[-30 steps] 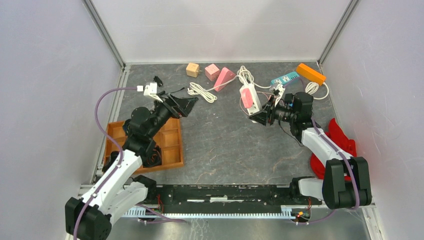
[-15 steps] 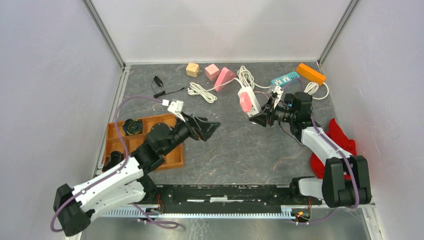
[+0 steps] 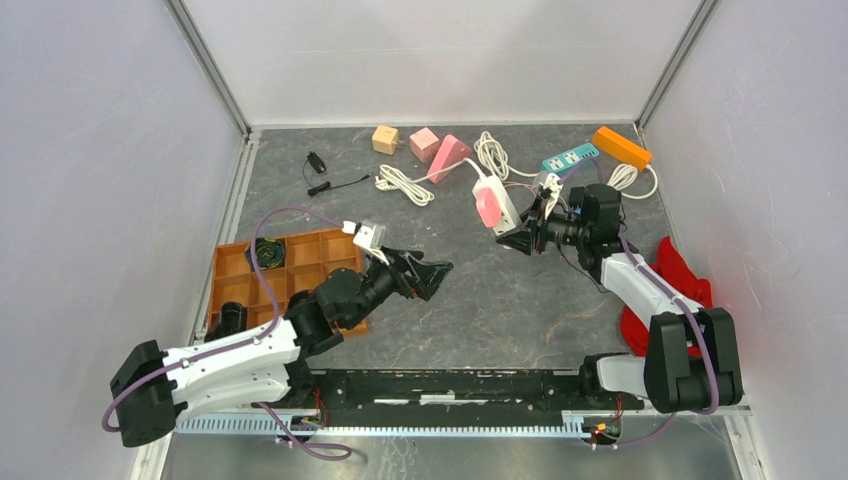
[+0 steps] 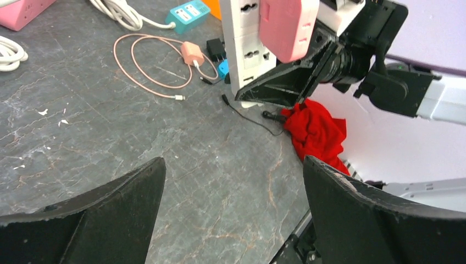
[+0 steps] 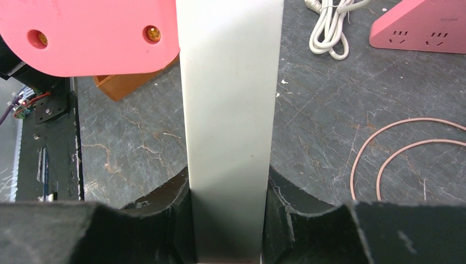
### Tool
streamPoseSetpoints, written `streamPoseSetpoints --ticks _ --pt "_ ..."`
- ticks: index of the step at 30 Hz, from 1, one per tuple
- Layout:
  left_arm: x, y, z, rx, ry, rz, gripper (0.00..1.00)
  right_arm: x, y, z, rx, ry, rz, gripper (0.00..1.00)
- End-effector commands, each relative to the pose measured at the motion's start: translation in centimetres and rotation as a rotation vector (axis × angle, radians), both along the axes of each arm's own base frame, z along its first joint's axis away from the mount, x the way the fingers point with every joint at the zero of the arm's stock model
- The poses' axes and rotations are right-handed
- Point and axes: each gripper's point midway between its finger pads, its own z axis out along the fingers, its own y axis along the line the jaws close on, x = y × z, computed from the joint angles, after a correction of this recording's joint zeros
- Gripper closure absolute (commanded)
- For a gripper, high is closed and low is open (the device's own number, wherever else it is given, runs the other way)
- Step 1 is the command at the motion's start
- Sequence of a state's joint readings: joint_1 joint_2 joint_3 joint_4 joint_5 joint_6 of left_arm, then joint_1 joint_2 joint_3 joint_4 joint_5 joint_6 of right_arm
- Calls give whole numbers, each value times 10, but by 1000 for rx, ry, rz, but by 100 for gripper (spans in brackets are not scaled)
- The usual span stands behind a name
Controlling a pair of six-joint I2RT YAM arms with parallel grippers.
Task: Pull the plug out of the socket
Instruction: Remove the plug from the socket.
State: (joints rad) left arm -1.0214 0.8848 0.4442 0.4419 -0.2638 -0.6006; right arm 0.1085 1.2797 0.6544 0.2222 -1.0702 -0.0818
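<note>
A white socket strip (image 3: 503,206) is lifted off the table with my right gripper (image 3: 522,231) shut on its lower end. A pink plug (image 3: 488,203) sits in its face. In the right wrist view the strip (image 5: 228,110) fills the gap between my right gripper's (image 5: 228,190) fingers, and the pink plug (image 5: 88,36) sticks out at the upper left. My left gripper (image 3: 437,275) is open over the table middle, left of and below the strip, holding nothing. Its own view, past my left gripper (image 4: 233,165), shows the socket strip (image 4: 244,49) and plug (image 4: 287,25) ahead.
A wooden compartment tray (image 3: 300,262) lies at the left under the left arm. A red cloth (image 3: 682,285) lies at the right. At the back are a pink wedge strip (image 3: 450,156), a teal strip (image 3: 570,157), an orange strip (image 3: 622,146), two cube adaptors (image 3: 385,139) and coiled cables (image 3: 402,183).
The left arm has swung from over the tray out to the table middle, towards the held strip, gripper still open. The right gripper keeps its hold, barely moved.
</note>
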Motion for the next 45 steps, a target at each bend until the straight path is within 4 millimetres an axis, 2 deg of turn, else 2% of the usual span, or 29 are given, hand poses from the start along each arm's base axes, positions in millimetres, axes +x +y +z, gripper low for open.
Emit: streamPoseSetpoints --ticks 1,8,17,22,31,43,45 --pt "8 -2 33 -202 -32 46 0 7 8 29 1 -175 46 99" --pt "-1 -22 36 -294 -33 -58 0 3 17 25 5 -190 72 100" --pt "-1 -37 41 -366 29 -94 1 21 10 29 -6 -105 -82 100" --pt "17 -40 41 -366 84 -9 3 28 7 24 -46 -91 -120 100" --pt "49 -55 55 -280 115 108 9 29 11 18 -78 -82 -112 100" --pt "89 -68 46 -122 113 277 14 29 16 13 -113 -87 -102 100" --pt "96 -68 41 -102 119 312 21 29 17 11 -119 -84 -100 100"
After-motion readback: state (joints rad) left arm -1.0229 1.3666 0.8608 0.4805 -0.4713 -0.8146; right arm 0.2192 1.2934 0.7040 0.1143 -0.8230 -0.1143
